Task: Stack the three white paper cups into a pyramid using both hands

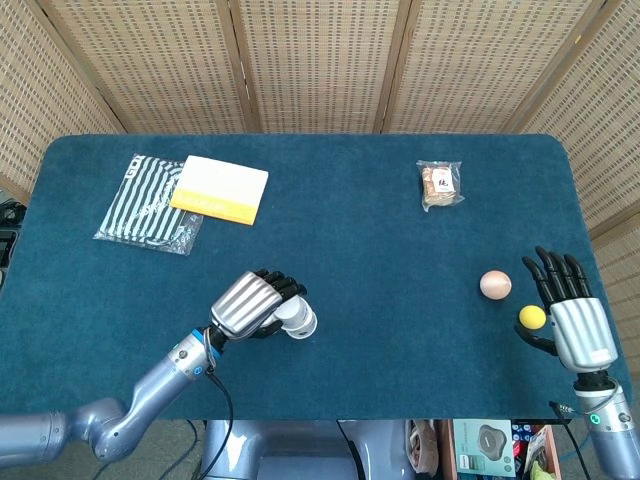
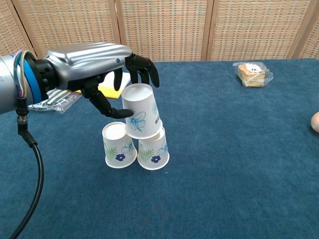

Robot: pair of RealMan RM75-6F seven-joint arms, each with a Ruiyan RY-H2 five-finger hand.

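Observation:
Two upside-down white paper cups with leaf prints stand side by side, the left cup (image 2: 118,146) and the right cup (image 2: 154,150). My left hand (image 2: 97,63) holds a third cup (image 2: 140,111) upside down and slightly tilted, its rim right at the tops of the two below; I cannot tell whether it touches them. From the head view my left hand (image 1: 250,304) hides most of the cups, and only the held cup and part of one below show. My right hand (image 1: 570,312) is open with fingers spread at the table's right edge, holding nothing.
A peach ball (image 1: 495,285) and a small yellow ball (image 1: 532,317) lie just beside my right hand. A snack packet (image 1: 440,183) is at the back right. A striped bag (image 1: 148,200) and a yellow-and-white pad (image 1: 220,188) lie at the back left.

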